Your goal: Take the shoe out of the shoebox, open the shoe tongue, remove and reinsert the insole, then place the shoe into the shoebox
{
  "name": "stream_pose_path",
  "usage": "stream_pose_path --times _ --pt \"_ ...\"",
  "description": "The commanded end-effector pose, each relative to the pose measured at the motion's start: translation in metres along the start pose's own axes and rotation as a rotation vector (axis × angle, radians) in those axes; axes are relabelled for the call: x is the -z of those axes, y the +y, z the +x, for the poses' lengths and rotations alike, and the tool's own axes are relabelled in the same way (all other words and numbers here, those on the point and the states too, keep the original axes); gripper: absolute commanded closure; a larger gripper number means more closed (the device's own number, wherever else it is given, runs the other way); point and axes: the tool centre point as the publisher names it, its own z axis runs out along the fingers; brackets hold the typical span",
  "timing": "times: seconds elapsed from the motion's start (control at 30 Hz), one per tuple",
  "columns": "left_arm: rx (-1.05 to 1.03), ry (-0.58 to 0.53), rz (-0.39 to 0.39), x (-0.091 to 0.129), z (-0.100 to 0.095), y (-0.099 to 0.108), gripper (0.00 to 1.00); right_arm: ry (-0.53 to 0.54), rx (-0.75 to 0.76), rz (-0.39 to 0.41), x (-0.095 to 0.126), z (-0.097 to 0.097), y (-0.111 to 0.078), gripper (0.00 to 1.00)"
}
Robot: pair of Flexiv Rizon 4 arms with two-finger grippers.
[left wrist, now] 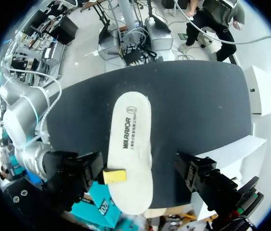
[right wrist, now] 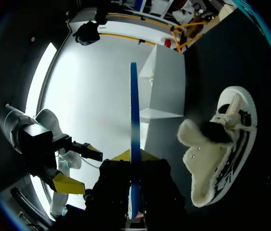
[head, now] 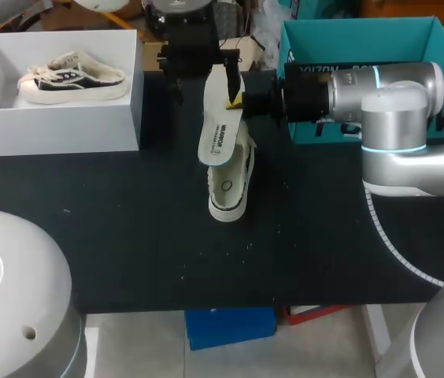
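The right gripper [head: 235, 101] was clamped on one edge of the insole [head: 220, 126], holding it aloft just above the shoe [head: 232, 183] (fleecy lining showing), which lay on the table [head: 127, 236]. The left gripper [right wrist: 79, 166] hung near the insole, fingers apart and holding nothing.

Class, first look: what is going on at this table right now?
The right gripper is shut on the insole, holding it over the shoe on the black table. The left gripper hangs open nearby, holding nothing. A second shoe lies in the white shoebox. The insole is out and not yet back in.
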Motion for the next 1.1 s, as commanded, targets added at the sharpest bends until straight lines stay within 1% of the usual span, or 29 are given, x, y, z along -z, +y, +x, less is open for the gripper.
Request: stream_pose_path --times 0.03,0.07,0.17,0.3,0.4,0.47,0.5,0.53,0.63,0.67,0.7,0.73,0.8,1.1 --pt "0.002 0.002 -0.084 0.0 0.002 -0.021 0.0 -0.001 0.0 -0.003 -0.001 0.0 0.0 1.0" --pt "0.002 0.0 -0.083 -0.002 0.001 -0.027 0.0 -0.001 0.0 -0.003 -0.001 0.0 0.0 1.0" --pt "0.0 -0.01 -0.082 -0.004 -0.001 -0.034 0.0 -0.001 0.0 -0.003 -0.001 0.0 0.0 1.0" --pt "-0.026 -0.032 -0.117 -0.003 -0.002 -0.039 0.0 -0.001 0.0 -0.003 -0.001 0.0 0.0 1.0" --pt "-0.053 -0.204 -0.188 -0.001 0.007 -0.042 0.0 -0.001 0.0 -0.003 -0.001 0.0 0.0 1.0" --pt "-0.068 -0.274 -0.217 0.0 0.011 -0.043 0.0 -0.001 0.0 -0.003 -0.001 0.0 0.0 1.0" --pt "-0.079 -0.352 -0.243 0.001 0.015 -0.044 0.0 -0.001 0.0 -0.003 -0.001 0.0 0.0 1.0" --pt "-0.09 -0.467 -0.261 0.002 0.019 -0.045 0.0 -0.001 0.0 -0.003 -0.001 0.0 0.0 1.0" --pt "-0.081 -0.602 -0.28 0.0 0.029 -0.045 0.0 -0.001 0.0 -0.003 -0.001 0.0 0.0 1.0" --pt "-0.078 -0.612 -0.281 0.0 0.03 -0.045 0.0 -0.001 0.0 -0.003 -0.001 0.0 0.0 1.0" --pt "-0.066 -0.672 -0.285 -0.001 0.034 -0.044 0.0 -0.001 0.0 -0.003 -0.001 0.0 0.0 1.0" --pt "-0.06 -0.705 -0.28 -0.002 0.036 -0.044 0.0 -0.001 0.0 -0.003 -0.001 0.0 0.0 1.0" --pt "-0.036 -0.815 -0.256 -0.005 0.044 -0.04 0.0 -0.001 0.0 -0.003 -0.001 0.0 0.0 1.0" --pt "-0.036 -0.815 -0.256 -0.005 0.044 -0.04 0.0 -0.001 0.0 -0.003 -0.001 0.0 0.0 1.0"
